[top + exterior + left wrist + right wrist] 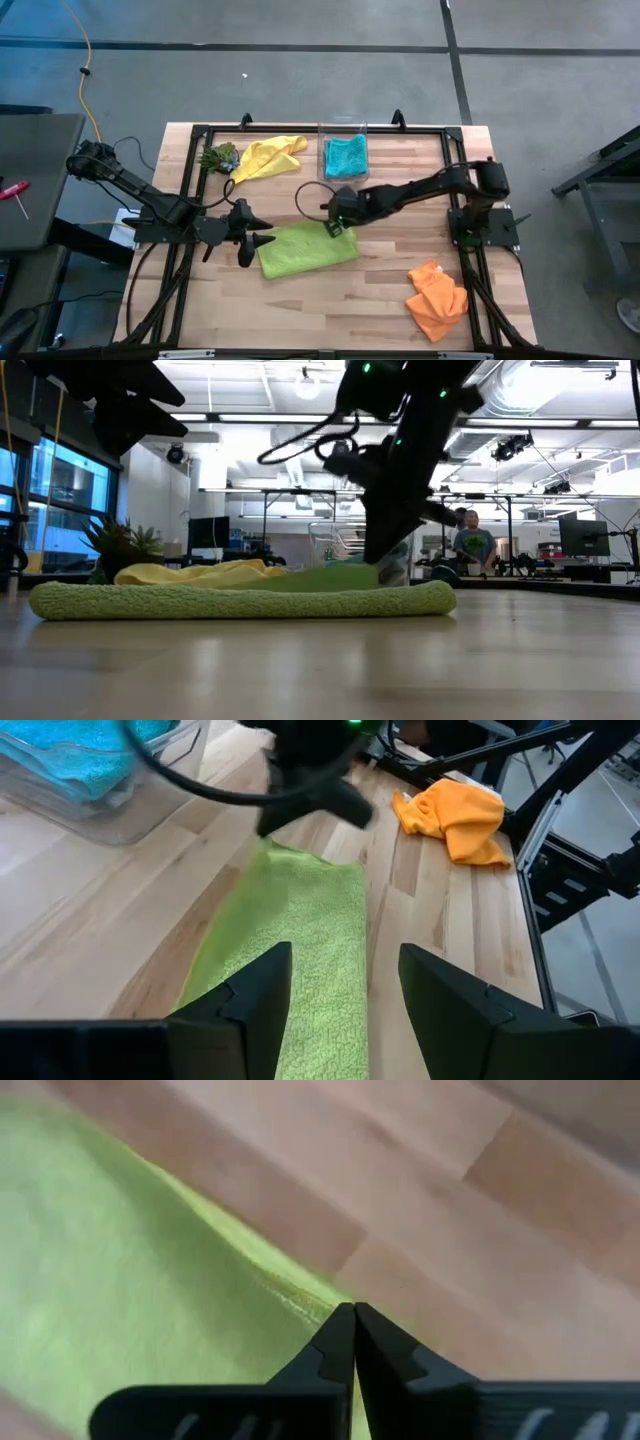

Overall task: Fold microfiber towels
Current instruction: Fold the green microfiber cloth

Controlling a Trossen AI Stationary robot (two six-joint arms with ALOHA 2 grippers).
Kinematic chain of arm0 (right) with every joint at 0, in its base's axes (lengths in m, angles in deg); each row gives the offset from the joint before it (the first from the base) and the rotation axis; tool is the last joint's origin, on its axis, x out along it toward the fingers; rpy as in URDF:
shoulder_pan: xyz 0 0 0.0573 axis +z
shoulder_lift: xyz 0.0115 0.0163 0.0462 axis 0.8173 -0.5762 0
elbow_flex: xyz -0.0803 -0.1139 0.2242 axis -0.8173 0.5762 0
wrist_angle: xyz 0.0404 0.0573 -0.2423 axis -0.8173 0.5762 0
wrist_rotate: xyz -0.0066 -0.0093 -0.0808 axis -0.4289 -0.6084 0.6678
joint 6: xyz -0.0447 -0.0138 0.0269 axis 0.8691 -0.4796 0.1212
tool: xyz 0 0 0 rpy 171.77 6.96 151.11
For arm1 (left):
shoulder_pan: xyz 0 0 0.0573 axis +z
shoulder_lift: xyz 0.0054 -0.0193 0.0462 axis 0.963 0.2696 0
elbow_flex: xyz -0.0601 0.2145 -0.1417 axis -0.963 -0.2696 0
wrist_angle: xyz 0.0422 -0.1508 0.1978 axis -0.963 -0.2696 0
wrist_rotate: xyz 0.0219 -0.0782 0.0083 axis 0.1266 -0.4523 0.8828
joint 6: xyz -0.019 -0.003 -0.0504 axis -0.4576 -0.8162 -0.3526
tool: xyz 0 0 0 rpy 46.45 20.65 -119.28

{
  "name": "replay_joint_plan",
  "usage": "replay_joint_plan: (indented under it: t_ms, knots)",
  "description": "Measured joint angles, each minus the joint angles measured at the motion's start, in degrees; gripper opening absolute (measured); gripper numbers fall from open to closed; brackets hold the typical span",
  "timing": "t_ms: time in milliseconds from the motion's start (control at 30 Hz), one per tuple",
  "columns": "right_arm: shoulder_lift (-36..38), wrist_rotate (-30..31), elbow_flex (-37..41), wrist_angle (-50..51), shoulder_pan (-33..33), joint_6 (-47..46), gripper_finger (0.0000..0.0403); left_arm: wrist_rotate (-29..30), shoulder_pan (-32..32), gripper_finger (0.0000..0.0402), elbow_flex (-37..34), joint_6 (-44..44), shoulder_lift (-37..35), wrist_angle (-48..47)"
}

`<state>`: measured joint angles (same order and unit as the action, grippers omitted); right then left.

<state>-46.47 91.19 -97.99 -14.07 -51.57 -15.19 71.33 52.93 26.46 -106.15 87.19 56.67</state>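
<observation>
The lime green towel (307, 249) was laid flat near the middle of the counter (380, 300), and its far corner was pinched by the clenched jaws of the right gripper (335, 228). The left gripper (262, 231) was held at the towel's opposite edge with jaws parted, grasping nothing. Bare wood was left between this towel and the orange towel (437, 299), crumpled nearer the counter's edge.

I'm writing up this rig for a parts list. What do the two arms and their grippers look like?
Both arms are black and slim-jointed. The left gripper has two broad, wedge-shaped black fingers. The right gripper has matching black fingers tapering to narrow tips. A black cable loops beside the right arm's wrist, where small green lights glow. Black cables trail from the left arm's base.
</observation>
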Motion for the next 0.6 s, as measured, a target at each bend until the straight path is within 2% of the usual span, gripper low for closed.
replay_joint_plan:
  t_ms: [300, 600]
  knots:
    - [3.1, -1.1, 0.0, 7.3, 6.0, -1.8, 0.0000, 0.0, 0.0, 0.0177, 0.0, 0.0, 0.0, -0.6]
    - [8.6, -4.7, 0.0, 10.7, 7.7, -1.7, 0.0000, -0.3, 0.0, 0.0177, 0.0, 0.0, 0.0, -1.1]
